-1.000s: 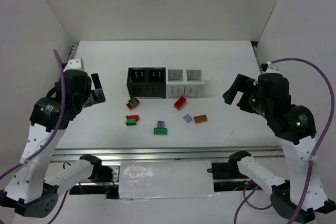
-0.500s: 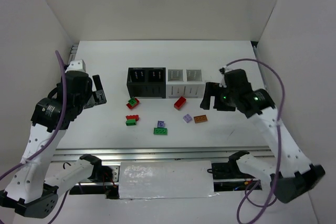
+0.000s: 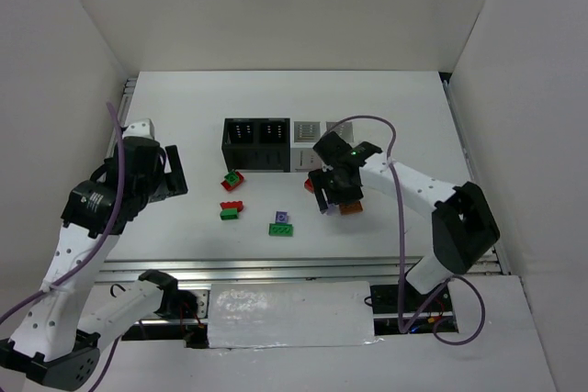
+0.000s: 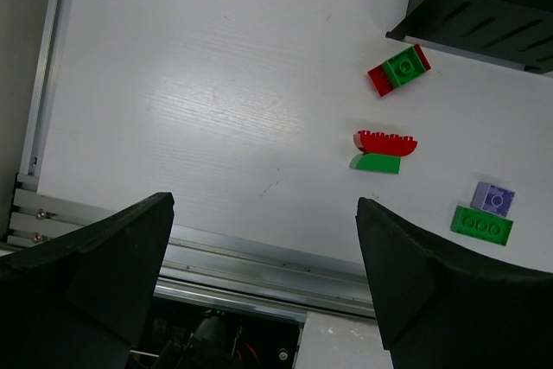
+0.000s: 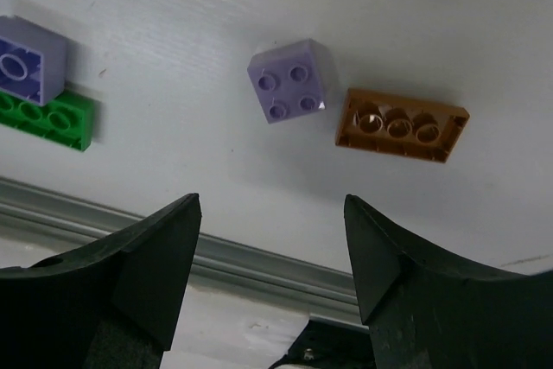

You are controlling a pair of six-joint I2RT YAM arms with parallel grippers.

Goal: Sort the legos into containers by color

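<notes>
Four joined bins stand at the table's middle back, two black (image 3: 257, 142) and two white (image 3: 323, 135). My right gripper (image 3: 336, 196) hangs open just in front of the white bins. Its wrist view shows its open jaws (image 5: 272, 213) just near of a light purple brick (image 5: 288, 80) and an orange brick (image 5: 402, 125). A red brick (image 3: 312, 181) shows partly beside it. My left gripper (image 3: 176, 172) is open and empty at the left (image 4: 265, 213). A red-and-green pair (image 4: 398, 69), a red piece beside a green (image 4: 384, 151) one and a purple brick beside a green one (image 4: 480, 224) lie ahead of it.
The black bin's corner (image 4: 484, 6) shows at the left wrist view's top right. A metal rail (image 3: 294, 268) runs along the table's near edge. White walls enclose the table at the left, back and right.
My right arm has swung from the right side leftward and down over the purple and orange bricks. My left arm has shifted slightly nearer. No brick has moved.
</notes>
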